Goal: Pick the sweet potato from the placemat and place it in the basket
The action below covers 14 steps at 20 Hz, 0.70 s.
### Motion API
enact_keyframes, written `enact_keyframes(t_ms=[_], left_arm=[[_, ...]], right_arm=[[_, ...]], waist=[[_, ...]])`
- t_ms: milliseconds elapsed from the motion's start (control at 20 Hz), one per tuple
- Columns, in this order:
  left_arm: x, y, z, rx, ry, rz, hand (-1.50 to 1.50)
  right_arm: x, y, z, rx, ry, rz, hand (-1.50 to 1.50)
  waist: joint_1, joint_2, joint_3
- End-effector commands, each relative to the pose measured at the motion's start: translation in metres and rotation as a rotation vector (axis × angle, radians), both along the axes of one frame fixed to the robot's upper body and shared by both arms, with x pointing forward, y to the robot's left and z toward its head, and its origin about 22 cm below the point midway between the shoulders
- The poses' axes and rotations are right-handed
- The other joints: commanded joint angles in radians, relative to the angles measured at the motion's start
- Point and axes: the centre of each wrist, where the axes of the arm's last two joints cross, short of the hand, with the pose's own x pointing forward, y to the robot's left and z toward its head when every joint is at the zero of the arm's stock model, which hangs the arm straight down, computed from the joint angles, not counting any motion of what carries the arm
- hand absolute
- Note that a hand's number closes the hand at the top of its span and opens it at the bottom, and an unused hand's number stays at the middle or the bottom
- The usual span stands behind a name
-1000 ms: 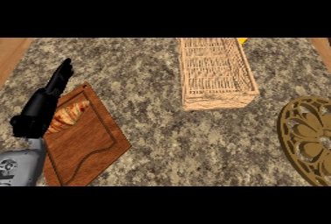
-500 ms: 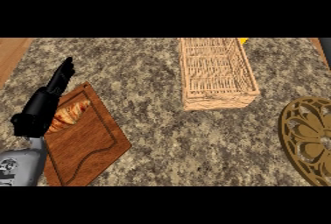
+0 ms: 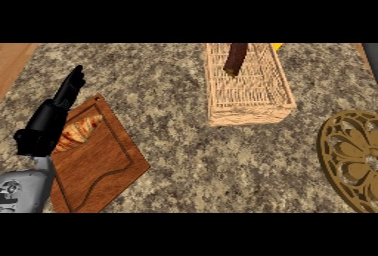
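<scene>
1. Speckled grey-brown granite counter top [image 3: 184,150], seen steeply from above; it carries every item listed below.
2. Rectangular woven wicker basket [image 3: 251,107], pale tan, at upper centre, its long side running away from the viewer.
3. Dark reddish-brown, elongated sweet potato [image 3: 236,57], lying within the basket's outline near the far end and slanting slightly. No hand touches it (whether it rests on the basket's floor cannot be told).
4. Round golden placemat with an openwork flower pattern [image 3: 354,160], at the right edge and partly cut off by it, well apart from the basket.
5. Reddish-brown wooden cutting board with a grooved border [image 3: 103,165], set cornerwise at lower left.
6. Golden-brown croissant [image 3: 80,131], on the board's far-left part, partly hidden behind item 7.
7. Black left hand [image 3: 52,125] on its grey forearm, above the board's left corner. Its fingers [image 3: 70,87] are straight and together, pointing away, released and grasping nothing.
8. Small yellow object [image 3: 276,46], just beyond the basket's far right corner; too little shows to identify it.
</scene>
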Motion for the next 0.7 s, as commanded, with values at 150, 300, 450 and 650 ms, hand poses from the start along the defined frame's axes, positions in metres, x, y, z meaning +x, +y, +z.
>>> enact_keyframes(t_ms=[150,300,450,650], left_arm=[[0.001,0.0,-0.001,0.009,-0.016,0.003,0.0],[-0.003,0.0,-0.002,-0.013,-0.01,0.0,0.0],[0.001,-0.001,0.005,0.004,-0.021,-0.012,0.0],[0.001,0.006,0.01,0.009,-0.021,-0.014,0.0]], right_arm=[[-0.002,-0.027,0.011,0.425,-0.027,-0.189,-1.5],[-0.005,-0.045,0.016,0.533,-0.037,-0.321,-1.5],[-0.014,-0.092,0.014,0.624,-0.072,-0.434,-1.5],[-0.034,-0.15,0.022,0.686,-0.127,-0.523,-1.5]], waist=[[0.0,0.003,0.0],[0.014,0.006,0.0],[0.016,0.014,0.001],[0.028,0.019,0.002]])
